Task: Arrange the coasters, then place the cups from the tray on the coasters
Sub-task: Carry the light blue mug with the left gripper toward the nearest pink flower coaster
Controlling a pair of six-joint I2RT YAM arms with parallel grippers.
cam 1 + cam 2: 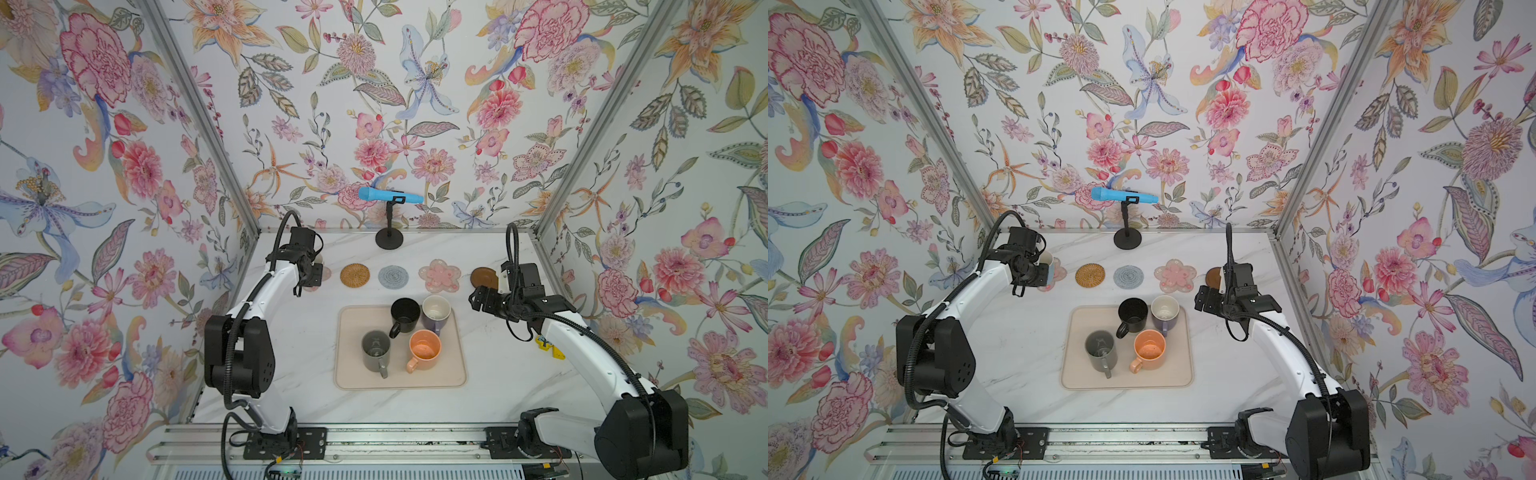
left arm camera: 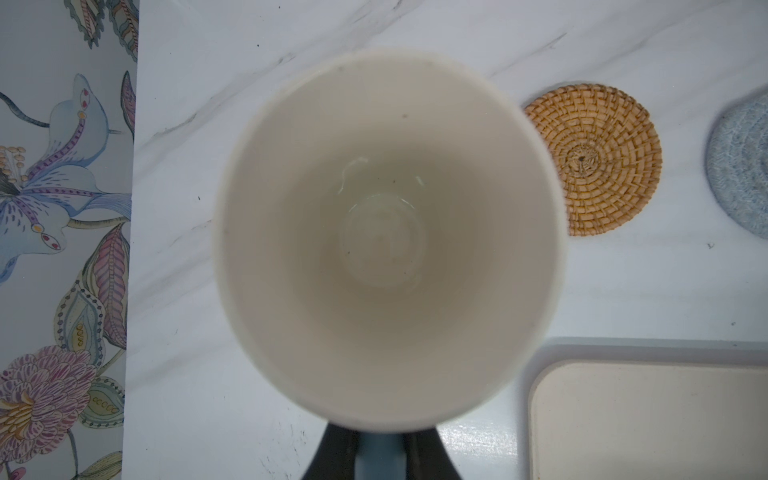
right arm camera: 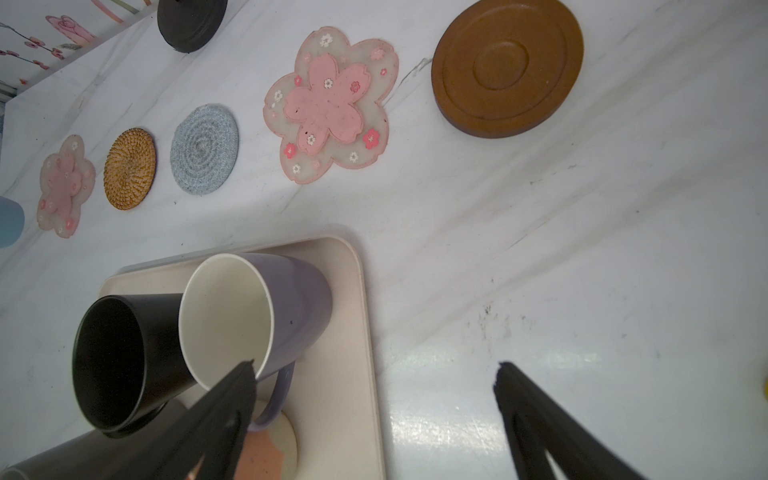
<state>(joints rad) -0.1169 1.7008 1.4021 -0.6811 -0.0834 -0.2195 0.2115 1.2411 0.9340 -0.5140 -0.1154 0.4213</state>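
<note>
The left gripper (image 2: 380, 446) clamps its fingers on the light blue cup (image 2: 386, 237) by the handle, seemingly just above the end pink flower coaster (image 3: 64, 187). The right gripper (image 3: 376, 368) holds its fingers apart over the counter (image 3: 540, 249), beside the tray (image 3: 349, 332).

A robot lab booth: floral wallpaper panels (image 1: 374, 104), aluminium rail (image 1: 395, 440), marble tabletop (image 1: 498, 382).

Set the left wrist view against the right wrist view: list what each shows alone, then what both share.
Left wrist only: the white inside of the light blue cup, with the left gripper shut on its handle. Right wrist only: the open right gripper, the black cup, the purple cup, the pink flower coasters and the brown disc coaster. Both: the rattan coaster, the grey-blue coaster and the tray.
</note>
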